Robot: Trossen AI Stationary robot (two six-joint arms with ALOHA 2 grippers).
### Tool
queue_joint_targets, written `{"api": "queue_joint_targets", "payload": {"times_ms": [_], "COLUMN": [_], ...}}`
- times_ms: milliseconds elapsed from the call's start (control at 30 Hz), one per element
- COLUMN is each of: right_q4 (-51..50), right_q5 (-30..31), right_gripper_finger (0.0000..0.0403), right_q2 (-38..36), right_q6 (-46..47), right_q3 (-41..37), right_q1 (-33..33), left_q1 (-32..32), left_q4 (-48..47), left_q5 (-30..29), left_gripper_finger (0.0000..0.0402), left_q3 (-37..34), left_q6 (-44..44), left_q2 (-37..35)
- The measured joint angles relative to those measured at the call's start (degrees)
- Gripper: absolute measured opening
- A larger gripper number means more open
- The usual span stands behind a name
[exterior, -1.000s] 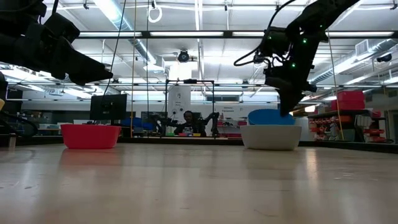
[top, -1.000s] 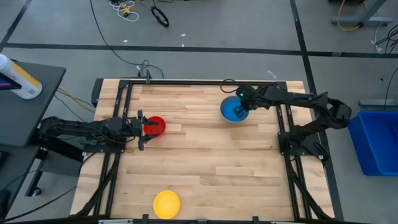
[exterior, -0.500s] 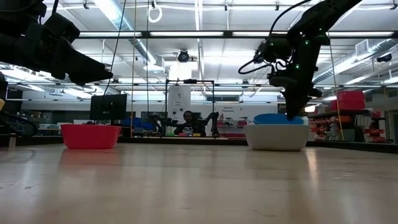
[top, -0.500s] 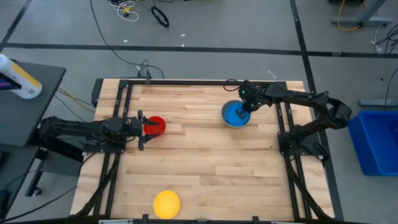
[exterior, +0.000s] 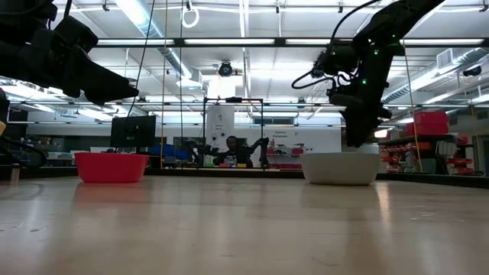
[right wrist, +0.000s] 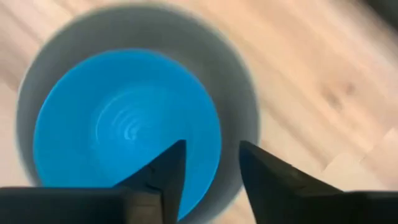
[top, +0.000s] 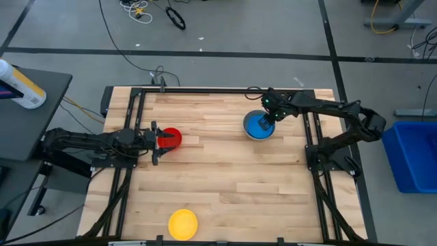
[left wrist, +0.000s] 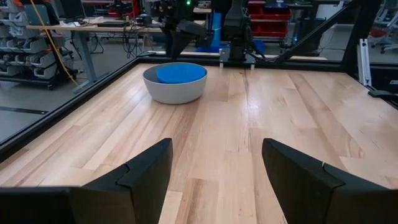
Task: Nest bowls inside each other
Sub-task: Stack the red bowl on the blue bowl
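A light blue bowl (top: 258, 125) sits nested in a grey bowl (exterior: 340, 168) at the table's far right; it also shows in the left wrist view as the blue bowl (left wrist: 180, 72) in the grey one (left wrist: 175, 90). My right gripper (right wrist: 211, 165) points down over them, open, one finger on each side of the blue bowl's rim (right wrist: 217, 146), apart from it as far as I can see. A red bowl (top: 169, 138) stands at the left, with my open left gripper (left wrist: 217, 180) hovering level above it. A yellow bowl (top: 183, 223) stands at the near edge.
A black frame (top: 136, 102) runs around the wooden table top. The middle of the table between the bowls is bare wood (top: 225, 171). In the low view a person (exterior: 231, 150) sits in the room far behind the table.
My right gripper has lowered the blue bowl, first tilted above the grey bowl's rim, into the grey bowl. It has then opened and let go. The blue bowl has sunk below the grey rim, and the grey bowl has slid slightly toward the table's right edge.
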Motion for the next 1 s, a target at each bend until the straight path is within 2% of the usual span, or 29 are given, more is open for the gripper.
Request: {"api": "queue_joint_targets", "payload": {"times_ms": [133, 267, 367, 467, 533, 700, 1000], "right_q4": [6.3, 15.9, 22.3, 26.4, 26.8, 26.1, 25.6], "right_q5": [1.5, -5.3, -10.3, -11.1, -11.1, -9.7, -9.0], "right_gripper_finger": [0.0188, 0.0193, 0.0191, 0.0185, 0.0181, 0.0175, 0.0173], "right_q2": [-0.5, -0.4, 0.0, 0.0, 0.0, 0.0, 0.0], "right_q6": [-3.3, -4.1, -3.5, -3.1, -3.0, -2.0, -2.4], "right_q3": [0.0, 0.0, 0.0, 0.0, 0.0, 0.0, 0.0], "right_q1": [1.9, 5.0, 8.3, 11.8, 13.5, 16.6, 20.3], "left_q1": [0.0, 0.0, 0.0, 0.0, 0.0, 0.0, 0.0], "left_q4": [0.0, -0.5, -2.8, -4.8, -4.9, -8.2, -15.1], "left_q5": [-0.4, -2.2, -6.5, -11.1, -10.7, -10.0, -6.6], "left_gripper_finger": [0.0256, 0.0256, 0.0256, 0.0256, 0.0256, 0.0256, 0.0256], "left_q3": [0.0, 0.0, 0.0, 0.2, 0.3, 3.9, 14.5], "left_q6": [0.0, 0.0, -1.5, -4.9, -6.7, -11.7, -20.5], "left_q2": [0.0, 0.0, 0.0, 1.2, 3.3, 12.2, 35.0]}}
